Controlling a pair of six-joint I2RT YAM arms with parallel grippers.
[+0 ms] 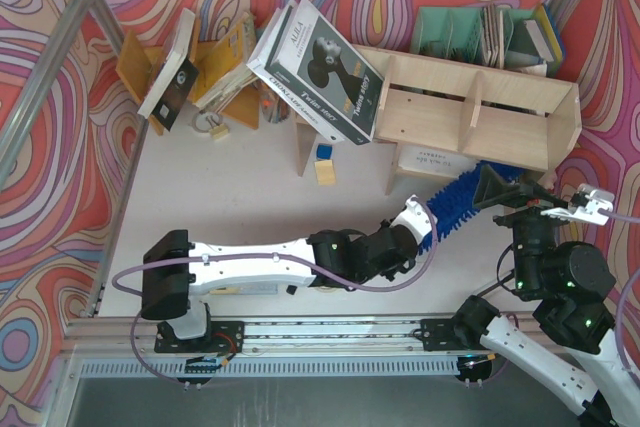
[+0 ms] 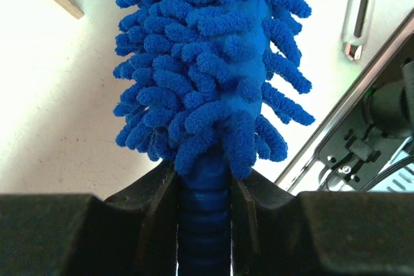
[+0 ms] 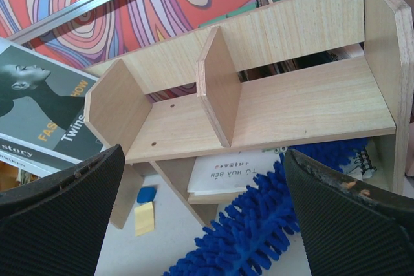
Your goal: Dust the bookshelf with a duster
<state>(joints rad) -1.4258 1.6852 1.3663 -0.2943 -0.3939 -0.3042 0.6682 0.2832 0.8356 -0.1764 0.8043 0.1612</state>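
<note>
Here the left end effector [image 2: 204, 189] clamps the duster [image 2: 213, 63], the right end effector [image 3: 204, 208] gapes empty; a hard sweep could topple the book [image 1: 320, 72] tilted beside the bookshelf [image 3: 291, 108].

The white tabletop [image 1: 240, 207] is walled in by a backdrop [image 1: 50, 147] of swirling red, pink and purple lines. At the far left corner stands a small orange-yellow wooden rack [image 1: 132, 67] with thin books tipped in it. A white-and-black book [image 1: 170, 77] leans at its left end. Just in front of the rack lies a small pale metal object [image 1: 212, 128] (too small to make out). Near the middle of the far edge, a large black-and-white book [image 1: 322, 72] with a face on its cover leans at a tilt. Nearer than it, on the tabletop, a small blue block [image 1: 323, 150] and a small yellow piece [image 1: 325, 171] sit just beside each other. At the far right corner a green slotted organizer [image 1: 450, 32] holds several books [image 1: 510, 35].
</note>
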